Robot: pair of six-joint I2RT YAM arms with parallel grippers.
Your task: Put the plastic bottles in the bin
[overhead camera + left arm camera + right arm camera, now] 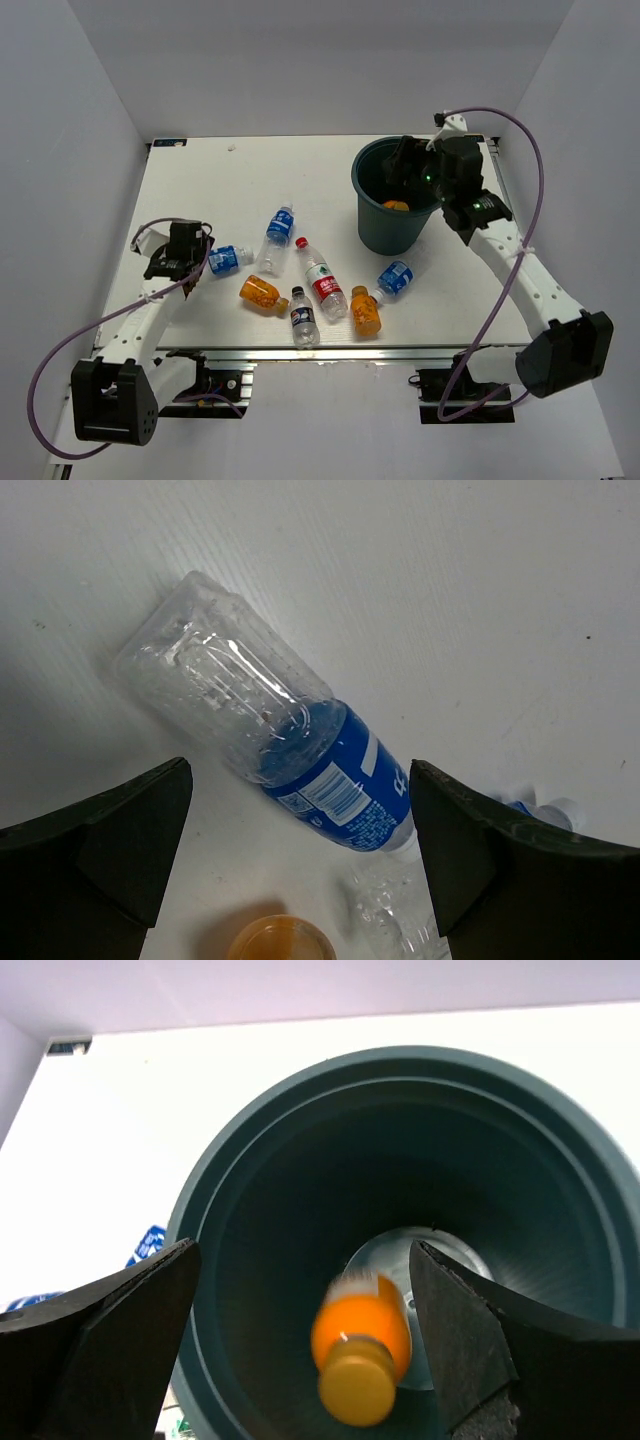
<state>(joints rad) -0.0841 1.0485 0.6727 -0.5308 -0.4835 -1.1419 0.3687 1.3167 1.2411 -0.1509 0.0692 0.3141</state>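
Note:
My right gripper (403, 172) hangs open over the dark teal bin (372, 228). In the right wrist view the gripper (302, 1250) is open and a blurred orange bottle (362, 1345) is loose inside the bin (250, 1210), apart from both fingers. That bottle also shows in the top view (397, 207). My left gripper (198, 260) is open just left of a clear blue-label bottle (229, 259). In the left wrist view that bottle (300, 745) lies on its side just beyond the open fingers (130, 830), untouched.
More bottles lie on the white table (200, 180): a clear blue-label one (279, 227), a red-label one (322, 280), two orange ones (260, 292) (366, 311), a dark-label one (303, 317), and a blue-label one (395, 280) near the bin.

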